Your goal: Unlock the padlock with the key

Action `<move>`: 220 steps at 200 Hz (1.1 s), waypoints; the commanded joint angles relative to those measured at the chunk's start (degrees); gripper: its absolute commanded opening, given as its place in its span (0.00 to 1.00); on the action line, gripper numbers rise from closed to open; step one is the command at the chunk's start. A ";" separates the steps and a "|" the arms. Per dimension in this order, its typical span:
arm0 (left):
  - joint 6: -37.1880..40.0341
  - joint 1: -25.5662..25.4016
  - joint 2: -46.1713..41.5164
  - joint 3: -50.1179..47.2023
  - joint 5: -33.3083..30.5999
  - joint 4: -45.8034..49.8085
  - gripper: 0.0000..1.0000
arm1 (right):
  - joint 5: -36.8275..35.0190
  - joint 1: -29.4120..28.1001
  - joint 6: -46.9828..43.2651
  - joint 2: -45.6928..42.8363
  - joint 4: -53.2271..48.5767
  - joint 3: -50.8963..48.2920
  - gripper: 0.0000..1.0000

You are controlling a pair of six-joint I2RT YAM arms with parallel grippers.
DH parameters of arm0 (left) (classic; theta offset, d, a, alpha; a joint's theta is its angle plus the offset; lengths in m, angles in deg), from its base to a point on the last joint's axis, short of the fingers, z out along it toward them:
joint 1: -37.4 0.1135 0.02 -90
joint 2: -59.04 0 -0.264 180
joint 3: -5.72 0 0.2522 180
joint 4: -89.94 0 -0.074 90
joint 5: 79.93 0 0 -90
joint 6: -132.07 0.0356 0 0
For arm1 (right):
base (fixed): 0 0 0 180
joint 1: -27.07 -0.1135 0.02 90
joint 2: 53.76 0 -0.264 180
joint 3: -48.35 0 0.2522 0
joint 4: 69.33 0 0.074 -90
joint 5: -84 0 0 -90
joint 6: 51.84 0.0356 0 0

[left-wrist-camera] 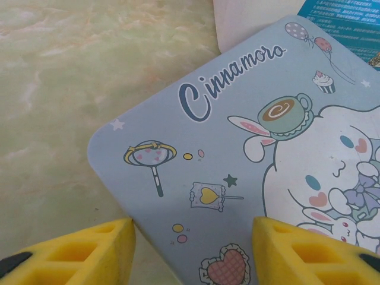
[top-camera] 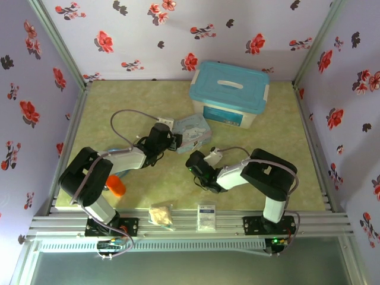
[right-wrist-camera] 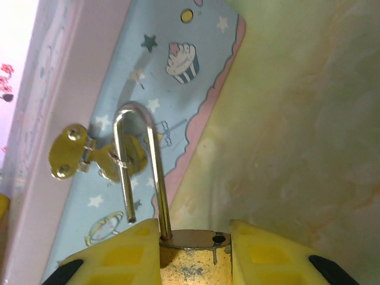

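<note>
Green marbled table (top-camera: 119, 101): one padlock (right-wrist-camera: 191, 261), one tin (left-wrist-camera: 237, 172), one tub (top-camera: 228, 89).

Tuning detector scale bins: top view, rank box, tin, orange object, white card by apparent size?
1. Box
2. Tin
3. Orange object and card look alike; the arm hides part of the orange one, so unranked.

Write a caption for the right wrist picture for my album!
Right tool grips the brass padlock, its open shackle hooked through the clasp on the tin.
</note>
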 commanded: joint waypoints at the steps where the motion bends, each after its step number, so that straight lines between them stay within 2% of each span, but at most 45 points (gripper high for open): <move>1: 2.77 0.18 1.72 -2.17 1.56 6.38 0.52 | -5.15 0.90 1.24 0.92 3.39 0.32 0.11; 159: 2.50 0.19 0.84 -2.97 1.59 6.65 0.52 | -6.79 5.14 0.41 -1.08 9.81 -2.36 0.11; 182: 1.99 0.20 0.42 -3.20 1.63 6.26 0.52 | -5.00 5.65 -1.50 -1.36 10.42 -1.99 0.11; 220: 0.98 0.75 -0.54 -2.06 1.63 8.32 0.53 | -3.38 5.65 -6.31 -5.86 2.07 -4.03 0.12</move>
